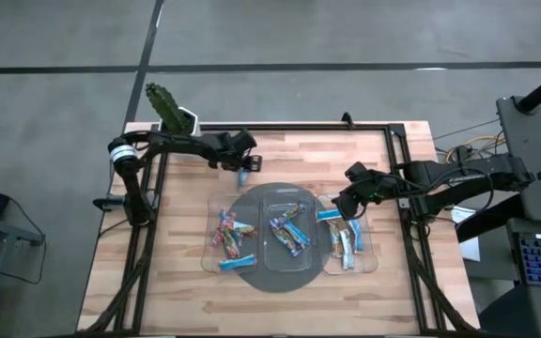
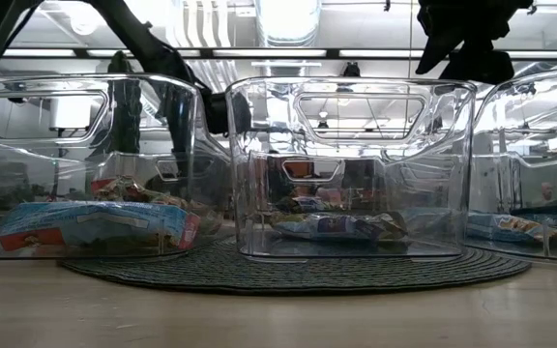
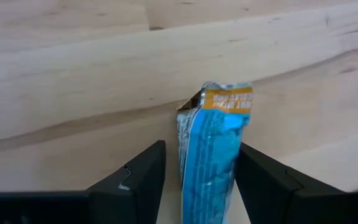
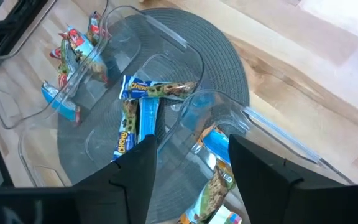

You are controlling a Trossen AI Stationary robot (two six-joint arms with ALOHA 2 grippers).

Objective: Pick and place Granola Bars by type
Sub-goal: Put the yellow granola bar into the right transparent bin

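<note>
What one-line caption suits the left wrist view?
Left gripper with its fingers either side of a blue-wrapped granola bar over the wooden table.
</note>
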